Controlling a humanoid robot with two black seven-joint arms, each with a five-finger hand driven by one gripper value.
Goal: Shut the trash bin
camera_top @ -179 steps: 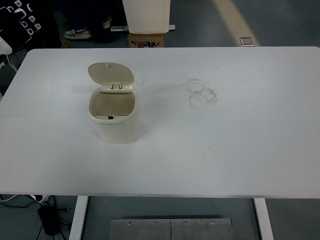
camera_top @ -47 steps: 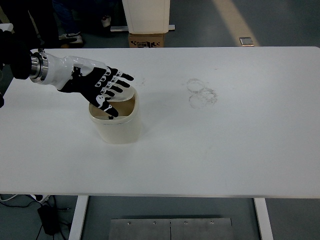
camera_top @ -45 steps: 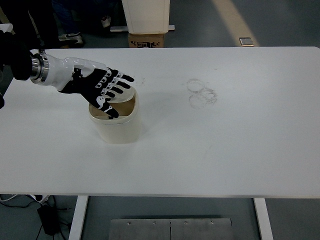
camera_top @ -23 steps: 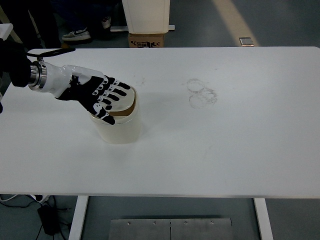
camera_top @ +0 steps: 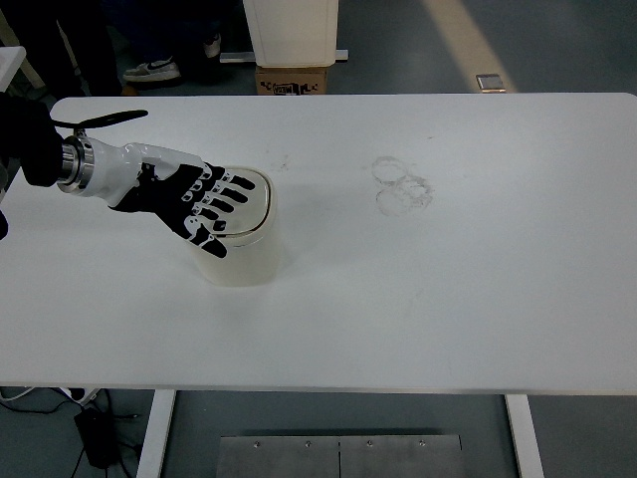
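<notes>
We see the left hand (camera_top: 189, 199) flat, fingers spread, grasping nothing, pressing the trash bin (camera_top: 239, 254) lid (camera_top: 254, 199) down, hiding the bin's left rim.

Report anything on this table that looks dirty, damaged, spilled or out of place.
Only the grey ring-shaped smudges on the white table, right of the trash bin, stand out. The bin is upright, its lid down under the left hand. Nothing is spilled.

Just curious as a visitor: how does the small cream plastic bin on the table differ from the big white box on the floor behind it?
The small cream plastic bin is rounded and stands on the white table, with the robot's left hand flat on its lid. The big white box is square-sided, larger, untouched, and stands beyond the table. Both are pale and upright.
</notes>
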